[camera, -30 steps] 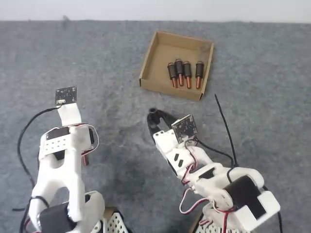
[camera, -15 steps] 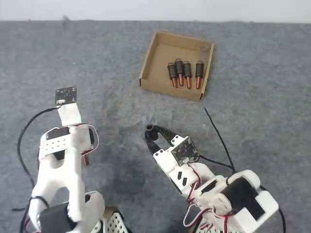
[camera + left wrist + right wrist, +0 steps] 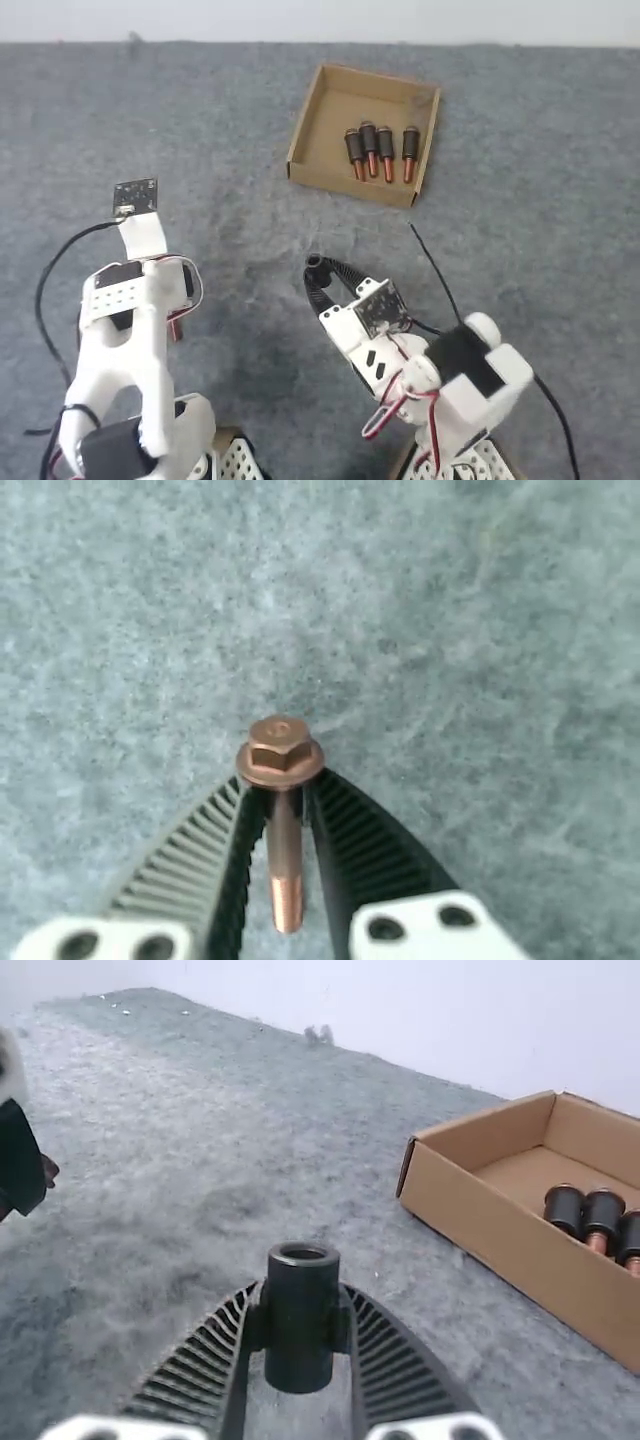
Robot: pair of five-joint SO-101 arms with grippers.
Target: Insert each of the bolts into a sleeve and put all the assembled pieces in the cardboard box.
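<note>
Left gripper [image 3: 283,790]: clamped on a copper bolt [image 3: 281,765], with the shank pinched between the ribbed jaws and the hex head standing just clear of the fingertips.
Bolt axis: it runs across the fingers, head on the far side, and the plain tip points back toward the robot's base.
Right gripper [image 3: 300,1295]: closed round a black sleeve [image 3: 301,1325], which it grips by the waist.
Sleeve axis: it also runs across the fingers, with the open bore facing up.
Which way: in the high view the right gripper [image 3: 320,275] points up-table and slightly toward the left arm. The bolt is off to that side, well apart from the sleeve. The dark shape with a coppery tip at the edge of the right wrist view may be the left gripper, though I can't be sure.
What the mating turns on: I'd judge the bolt's tip has to meet the bore in line, and at present that tip sticks out free on the near side of the jaws.
Cardboard box [image 3: 345,186]: it sits on the grey carpet [image 3: 200,150] beyond both arms, nearer the right one.
In the box: four assembled pieces [image 3: 380,152] lie side by side, all pointing the same way, with copper ends showing below the black sleeves.
</note>
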